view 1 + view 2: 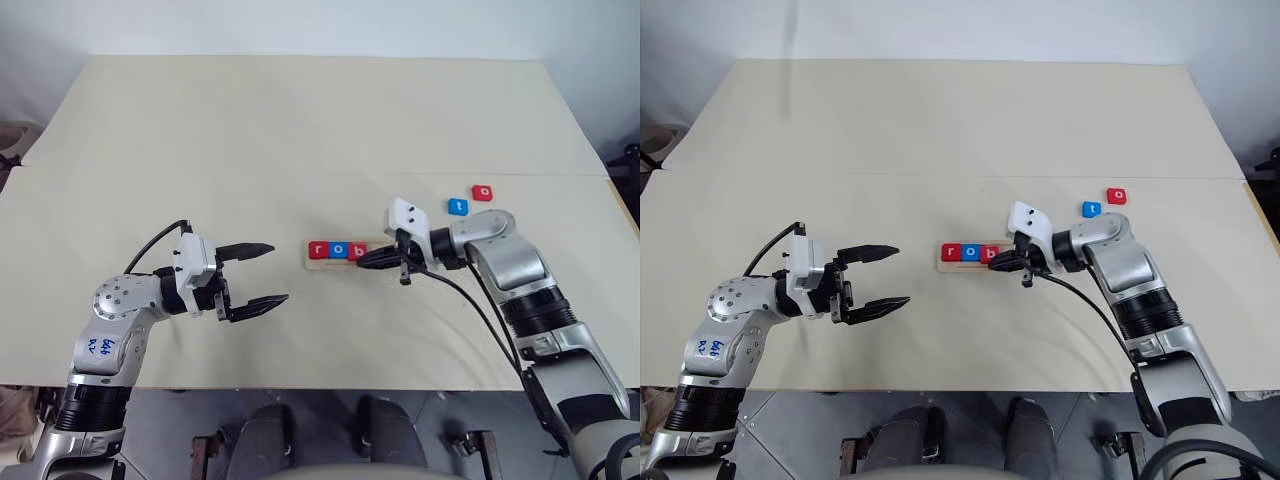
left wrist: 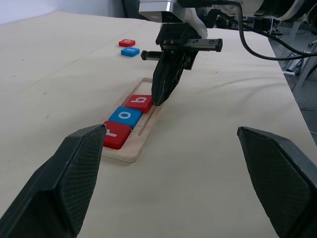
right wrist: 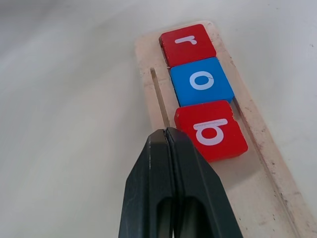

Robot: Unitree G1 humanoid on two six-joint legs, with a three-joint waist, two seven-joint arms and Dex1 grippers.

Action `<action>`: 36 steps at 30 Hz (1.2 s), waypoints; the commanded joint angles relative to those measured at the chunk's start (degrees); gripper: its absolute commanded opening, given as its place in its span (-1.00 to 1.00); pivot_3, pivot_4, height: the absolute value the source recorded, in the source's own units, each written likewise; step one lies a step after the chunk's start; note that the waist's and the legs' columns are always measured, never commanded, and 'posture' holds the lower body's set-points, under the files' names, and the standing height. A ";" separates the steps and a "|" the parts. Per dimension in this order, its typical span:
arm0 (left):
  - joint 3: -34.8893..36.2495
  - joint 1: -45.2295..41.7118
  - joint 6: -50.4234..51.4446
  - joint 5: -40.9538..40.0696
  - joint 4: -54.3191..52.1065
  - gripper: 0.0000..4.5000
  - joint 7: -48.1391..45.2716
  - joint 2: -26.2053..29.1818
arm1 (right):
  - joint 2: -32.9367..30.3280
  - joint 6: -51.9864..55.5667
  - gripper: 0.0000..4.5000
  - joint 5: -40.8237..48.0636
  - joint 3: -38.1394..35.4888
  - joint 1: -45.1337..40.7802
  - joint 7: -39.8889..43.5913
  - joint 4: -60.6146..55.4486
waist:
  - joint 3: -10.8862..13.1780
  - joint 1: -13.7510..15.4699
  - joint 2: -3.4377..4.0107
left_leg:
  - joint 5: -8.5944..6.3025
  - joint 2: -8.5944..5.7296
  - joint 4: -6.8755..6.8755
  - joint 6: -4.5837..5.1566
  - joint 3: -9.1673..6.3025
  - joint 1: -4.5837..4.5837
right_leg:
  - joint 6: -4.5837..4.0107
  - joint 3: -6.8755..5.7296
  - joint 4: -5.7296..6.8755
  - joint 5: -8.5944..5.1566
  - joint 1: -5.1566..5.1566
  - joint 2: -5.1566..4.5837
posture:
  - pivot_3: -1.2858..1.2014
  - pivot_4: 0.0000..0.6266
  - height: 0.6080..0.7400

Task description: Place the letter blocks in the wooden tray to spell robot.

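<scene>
Beige table, right hand closed empty, beside red b block, left hand wide.

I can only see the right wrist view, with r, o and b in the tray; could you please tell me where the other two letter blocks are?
Observer: The small blue square block with a white t and the small red square block with a white o lie side by side on the beige table. They are outside the long pale wooden tray, to the robot's right of it and farther away.
Operator: Thank you. Is the left claw anywhere near the tray?
Observer: No, the left claw is open and well apart from the tray, off its r end.
</scene>
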 commanded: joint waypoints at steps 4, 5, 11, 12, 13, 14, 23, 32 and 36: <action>0.75 -0.28 -0.35 -0.94 -1.63 1.00 0.16 0.07 | 0.91 -0.51 -0.99 -0.08 -0.52 -1.80 -2.58 -0.56 | 0.00 -0.06 0.00 | 0.00 0.00 0.00 0.00 0.00 0.00 | 0.00 0.00 0.00 0.00 0.00 0.00 | 0.03 -0.52 1.00; 0.73 -0.24 -0.37 -0.94 -1.69 1.00 0.21 0.03 | 1.08 -0.51 -0.99 -0.34 -0.50 -2.06 -3.22 -0.24 | 0.00 -0.06 0.00 | 0.00 0.00 -0.01 0.00 0.00 0.00 | 0.00 0.00 0.00 0.00 0.00 0.00 | 0.03 -0.52 1.00; 0.61 -0.10 -0.39 -0.93 -1.94 1.00 0.58 -0.17 | 2.05 -0.76 -0.99 -0.29 -0.37 -2.70 -4.84 0.82 | 0.00 -0.02 0.00 | 0.00 0.00 -0.01 0.00 0.00 0.00 | 0.00 0.00 0.00 0.00 -0.01 0.00 | 0.03 -0.52 1.00; 0.62 -0.04 -0.38 -0.95 -2.03 1.00 0.63 -0.16 | 2.13 -0.38 -0.99 0.51 -0.65 -2.73 -4.27 0.28 | 0.00 -0.04 0.00 | 0.00 0.00 0.00 0.00 0.00 0.00 | 0.00 0.00 0.00 0.00 0.00 0.00 | 0.03 -0.52 1.00; 0.65 0.02 -0.35 -0.98 -2.15 1.00 0.69 -0.14 | 2.08 0.32 -0.99 1.85 -1.22 -2.83 -3.16 -0.56 | 0.00 -0.05 0.00 | 0.00 0.00 -0.01 0.00 0.01 0.00 | 0.00 0.00 0.00 0.00 -0.01 0.00 | 0.03 -0.52 1.00; 0.71 0.10 -0.29 -1.02 -2.29 1.00 0.77 -0.12 | 2.01 1.00 -0.99 3.14 -1.89 -3.02 -2.22 -1.31 | 0.00 -0.05 0.00 | 0.00 0.00 -0.01 0.00 0.00 0.00 | 0.00 0.00 0.00 0.00 -0.01 0.00 | 0.03 -0.52 1.00; 0.89 0.20 -0.29 -1.10 -2.28 1.00 1.01 -0.08 | 5.19 -8.56 -0.99 -0.06 -3.00 -9.67 -9.10 13.06 | 0.00 -0.16 0.00 | 0.00 0.01 -0.04 0.00 0.01 0.02 | 0.00 0.00 0.00 0.00 -0.01 0.01 | 0.03 -0.52 1.00; 0.75 -0.17 -0.32 -0.95 -2.00 1.00 1.27 -0.23 | 8.17 -20.39 -0.99 -4.79 -0.58 -12.56 -7.33 26.39 | 0.00 -0.27 0.00 | 0.00 0.00 -0.04 0.00 0.03 0.01 | 0.00 0.00 0.00 0.00 -0.01 0.00 | 0.03 -0.52 1.00; 0.79 -0.11 -0.35 -0.90 -2.01 1.00 1.44 -0.25 | 8.64 -24.39 -0.99 -6.39 -0.40 -13.14 -7.19 30.50 | 0.00 -0.34 0.00 | 0.00 0.01 -0.05 0.00 0.02 0.03 | 0.00 0.00 0.00 0.00 -0.01 0.01 | 0.03 -0.52 1.00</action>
